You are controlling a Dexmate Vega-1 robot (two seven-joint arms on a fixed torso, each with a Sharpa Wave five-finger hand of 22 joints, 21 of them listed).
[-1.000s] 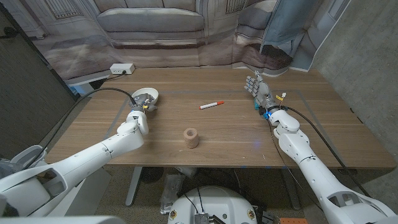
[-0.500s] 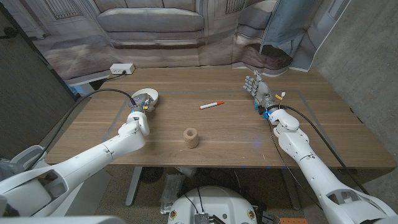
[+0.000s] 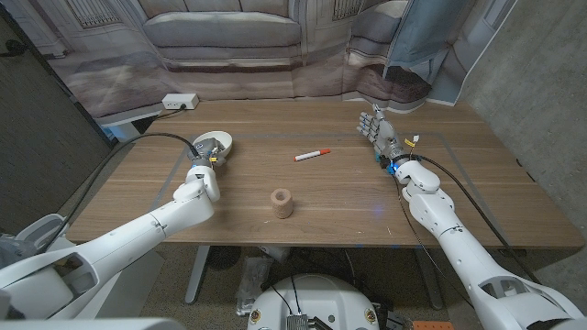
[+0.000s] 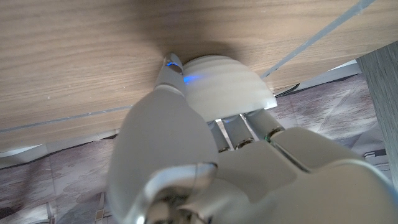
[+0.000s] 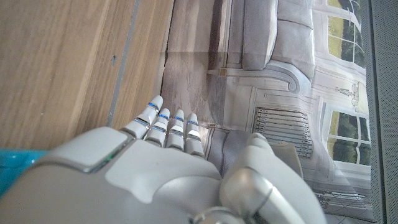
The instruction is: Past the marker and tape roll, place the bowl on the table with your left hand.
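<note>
A white bowl (image 3: 216, 143) sits at the table's far left, and my left hand (image 3: 207, 152) grips it with fingers inside the rim. The left wrist view shows the bowl (image 4: 227, 87) against the wood, with my left hand (image 4: 205, 143) wrapped around it. A red and white marker (image 3: 312, 154) lies mid-table, to the right of the bowl. A brown tape roll (image 3: 282, 203) stands nearer the front edge. My right hand (image 3: 378, 128) stands open at the far right, holding nothing, its fingers (image 5: 168, 127) straight in the right wrist view.
A white power strip (image 3: 181, 102) lies on the table's far left corner, with a cable running along the left edge. A printed backdrop (image 3: 229, 37) hangs behind the wooden table (image 3: 459, 192).
</note>
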